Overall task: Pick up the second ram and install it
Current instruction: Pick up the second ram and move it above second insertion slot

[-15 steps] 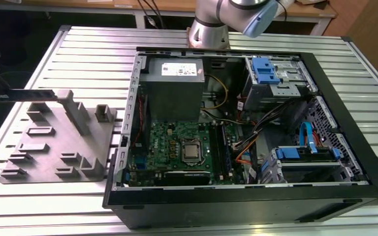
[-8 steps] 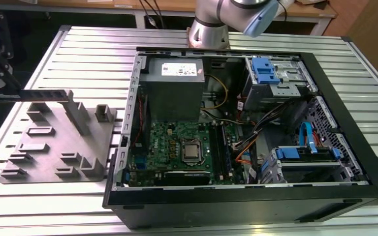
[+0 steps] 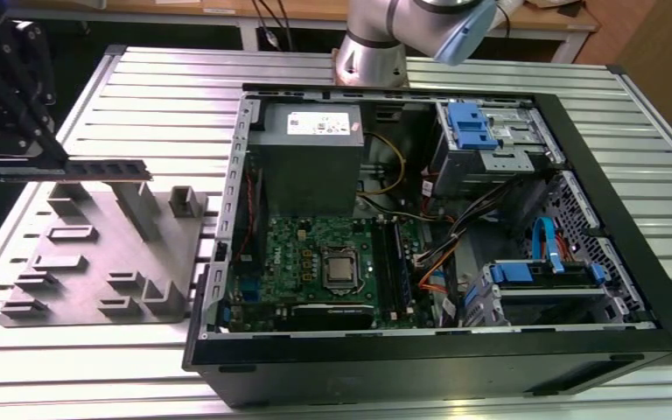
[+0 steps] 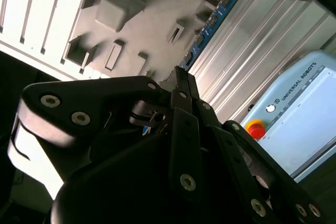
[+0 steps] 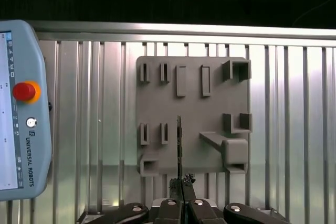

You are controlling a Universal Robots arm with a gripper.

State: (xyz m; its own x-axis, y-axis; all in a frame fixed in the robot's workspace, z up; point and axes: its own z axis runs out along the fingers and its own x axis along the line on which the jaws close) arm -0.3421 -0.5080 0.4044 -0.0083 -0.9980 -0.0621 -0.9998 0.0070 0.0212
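Observation:
My gripper (image 3: 24, 163) is shut on the middle of the second ram (image 3: 102, 168), a thin dark stick held level above the grey plastic tray (image 3: 91, 262) at the exterior view's left. In the second wrist view the ram's blue board with dark chips (image 4: 212, 22) runs out from the closed fingertips (image 4: 181, 80) over the tray (image 4: 142, 30). The first wrist view shows the ram edge-on (image 5: 179, 140) above the tray (image 5: 210, 114), with the gripper (image 5: 181, 182) pinching it near its middle. The ram hangs clear of the tray's blocks.
An open computer case (image 3: 616, 262) lies to the exterior view's right of the tray, with the motherboard (image 3: 312, 262) and long black slots (image 3: 397, 262) inside. The arm's base (image 3: 371, 48) stands behind the case. A teach pendant (image 5: 21, 108) lies on the slatted table beside the tray.

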